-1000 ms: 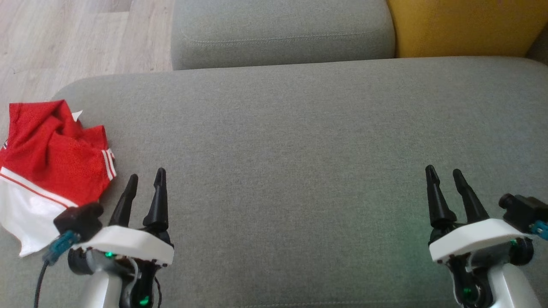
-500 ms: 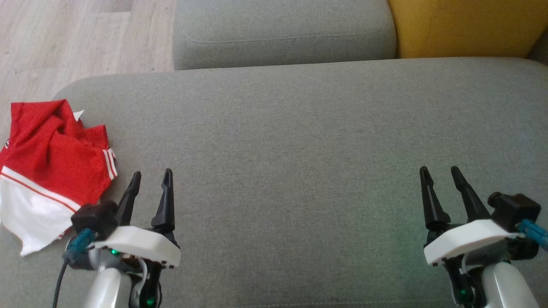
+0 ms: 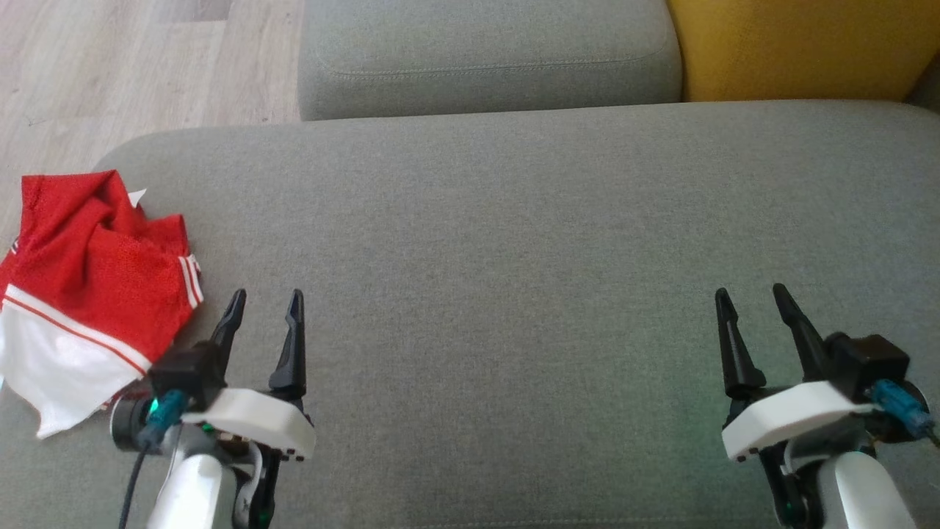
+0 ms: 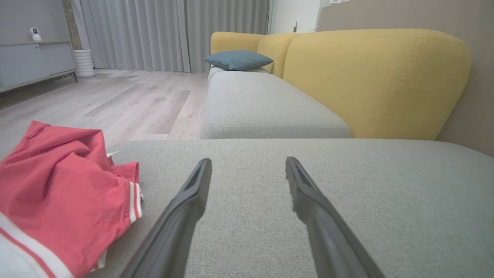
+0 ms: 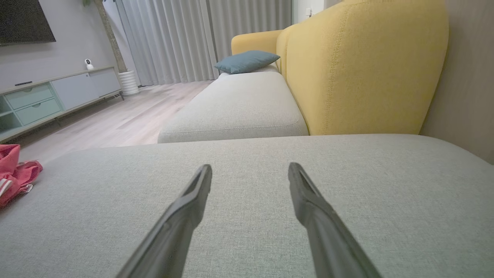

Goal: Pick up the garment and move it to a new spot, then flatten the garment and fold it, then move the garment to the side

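A crumpled red and white garment (image 3: pixel 92 272) lies at the left end of the grey sofa seat (image 3: pixel 499 242), partly over its edge. In the left wrist view the garment (image 4: pixel 58 197) sits left of the fingers. My left gripper (image 3: pixel 266 301) stands open just right of the garment, with nothing between its fingers. At the lower right my right gripper (image 3: pixel 749 294) is open and empty above bare cushion. The right wrist view catches a bit of the garment (image 5: pixel 15 173) at its far left edge.
A second grey seat cushion (image 3: pixel 485 51) adjoins the far side, with a yellow backrest (image 3: pixel 800 44) to the right. Wooden floor (image 3: pixel 110 66) lies beyond the sofa's left end. A blue pillow (image 4: pixel 237 60) rests far down the sofa.
Both arms have turned slightly at the wrist. The left gripper has shifted a little right, the right one a little left. The garment has not moved.
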### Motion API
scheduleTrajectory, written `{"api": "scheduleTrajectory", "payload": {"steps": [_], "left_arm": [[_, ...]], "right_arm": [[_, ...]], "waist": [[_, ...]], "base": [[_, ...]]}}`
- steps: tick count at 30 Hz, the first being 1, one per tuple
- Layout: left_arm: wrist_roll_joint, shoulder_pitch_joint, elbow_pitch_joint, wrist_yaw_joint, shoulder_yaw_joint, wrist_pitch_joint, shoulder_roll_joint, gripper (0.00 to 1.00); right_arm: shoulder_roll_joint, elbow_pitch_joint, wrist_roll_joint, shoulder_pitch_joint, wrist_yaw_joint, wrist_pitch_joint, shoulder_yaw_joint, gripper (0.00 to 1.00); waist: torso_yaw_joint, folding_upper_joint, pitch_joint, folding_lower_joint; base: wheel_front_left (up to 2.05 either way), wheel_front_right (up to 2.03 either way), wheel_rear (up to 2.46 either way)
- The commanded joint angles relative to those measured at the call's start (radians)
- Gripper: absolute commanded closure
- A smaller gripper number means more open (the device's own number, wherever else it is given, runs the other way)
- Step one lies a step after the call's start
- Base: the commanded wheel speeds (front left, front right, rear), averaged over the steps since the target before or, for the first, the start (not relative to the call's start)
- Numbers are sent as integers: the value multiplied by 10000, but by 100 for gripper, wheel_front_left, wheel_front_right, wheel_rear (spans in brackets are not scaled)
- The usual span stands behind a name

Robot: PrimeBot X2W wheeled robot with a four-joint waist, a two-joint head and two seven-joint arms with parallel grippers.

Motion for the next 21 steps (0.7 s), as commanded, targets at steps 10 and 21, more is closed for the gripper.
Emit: {"api": "scheduleTrajectory", "payload": {"steps": [10,21], "left_arm": [[839,-649,-71,218,122,-306,241,0],[697,-669,43,295,88,-306,249,0]], "right_arm": [[101,-319,-633,-228,40,-270,-58,0],[121,-209,-379,-262,40,-337,-146,0]], "waist": [[35,-1,8,0],[82,-1,25,0]], "base": [[0,0,0],[0,0,0]]}}
